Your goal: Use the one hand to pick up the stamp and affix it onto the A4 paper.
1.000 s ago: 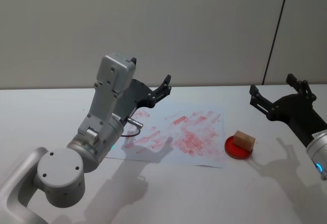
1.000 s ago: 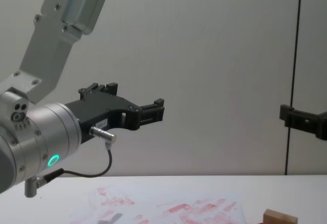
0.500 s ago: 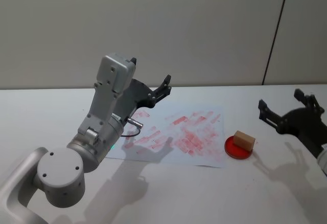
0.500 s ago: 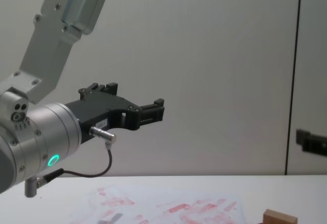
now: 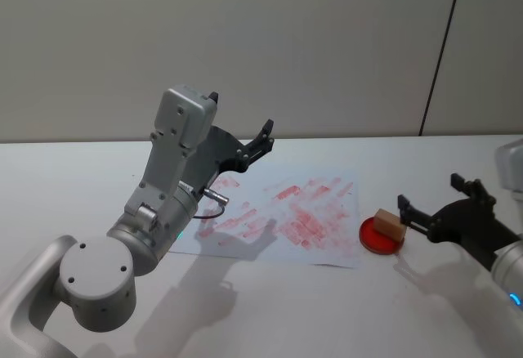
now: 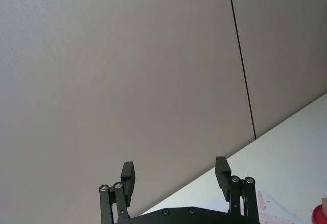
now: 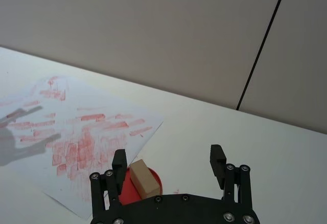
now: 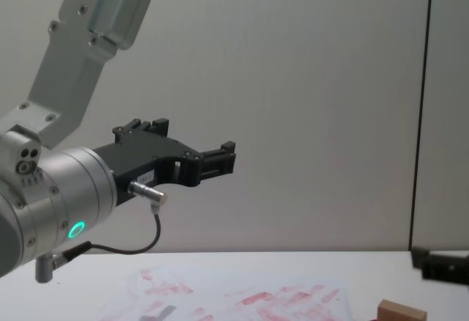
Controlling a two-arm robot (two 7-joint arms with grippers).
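The right gripper [image 5: 429,193], fingers spread wide, hangs low over the table [image 5: 270,309], one fingertip just beside the stamp [image 5: 391,225], which rests on a round red ink pad [image 5: 373,242] by the right edge of the A4 paper [image 5: 306,211]. The left gripper [image 6: 174,166], also spread, is raised above the paper; its small label [image 8: 149,178] is unreadable.

Lab-like room, white table [image 5: 310,309], bare grey wall [image 5: 327,47]
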